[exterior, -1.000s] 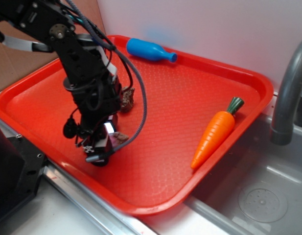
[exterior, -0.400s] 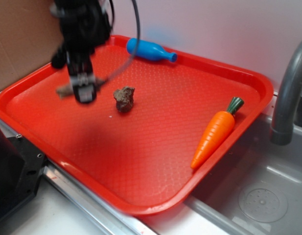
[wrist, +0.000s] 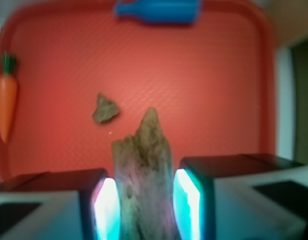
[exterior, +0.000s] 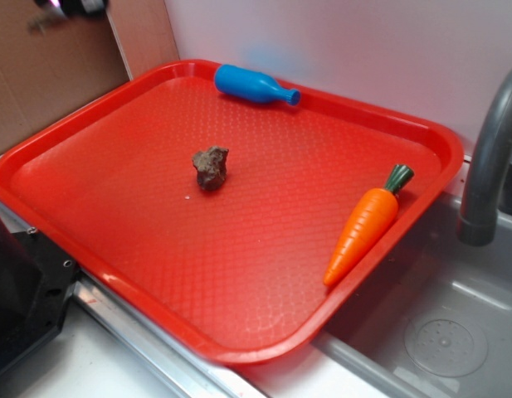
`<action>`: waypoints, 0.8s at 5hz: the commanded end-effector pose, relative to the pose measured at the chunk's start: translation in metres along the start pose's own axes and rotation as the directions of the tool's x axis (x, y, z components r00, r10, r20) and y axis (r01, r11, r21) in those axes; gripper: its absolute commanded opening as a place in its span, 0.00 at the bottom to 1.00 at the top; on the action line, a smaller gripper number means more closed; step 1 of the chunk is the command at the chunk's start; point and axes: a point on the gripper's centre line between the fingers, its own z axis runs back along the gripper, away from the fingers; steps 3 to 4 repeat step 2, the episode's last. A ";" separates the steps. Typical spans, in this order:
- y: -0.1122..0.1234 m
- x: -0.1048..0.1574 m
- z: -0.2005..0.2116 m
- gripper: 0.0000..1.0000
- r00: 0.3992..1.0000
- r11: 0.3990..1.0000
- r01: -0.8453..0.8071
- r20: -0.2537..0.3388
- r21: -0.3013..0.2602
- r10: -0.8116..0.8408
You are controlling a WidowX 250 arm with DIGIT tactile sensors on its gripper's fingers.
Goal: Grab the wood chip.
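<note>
Chip [wrist: 144,170] is clamped upright between the gripper's [wrist: 143,200] two jaws, high above the tray [wrist: 218,75] (wrist view, slightly blurred). Below it, the rock [wrist: 105,109] is seen at 11 o'clock, the bottle [wrist: 157,11] at 12 on the far rim, the carrot [wrist: 6,102] at 9.

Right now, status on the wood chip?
Gripper shut on wood chip, high above the red tray. Brown rock, blue bottle, toy carrot on tray. Nothing obstructing.
</note>
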 end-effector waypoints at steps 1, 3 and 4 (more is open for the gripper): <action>-0.031 -0.006 0.011 0.00 0.994 0.996 -0.019 0.109 0.082 0.010; -0.036 -0.004 0.000 0.00 0.994 0.995 -0.008 0.107 0.099 -0.002; -0.036 -0.004 0.000 0.00 0.994 0.995 -0.008 0.107 0.099 -0.002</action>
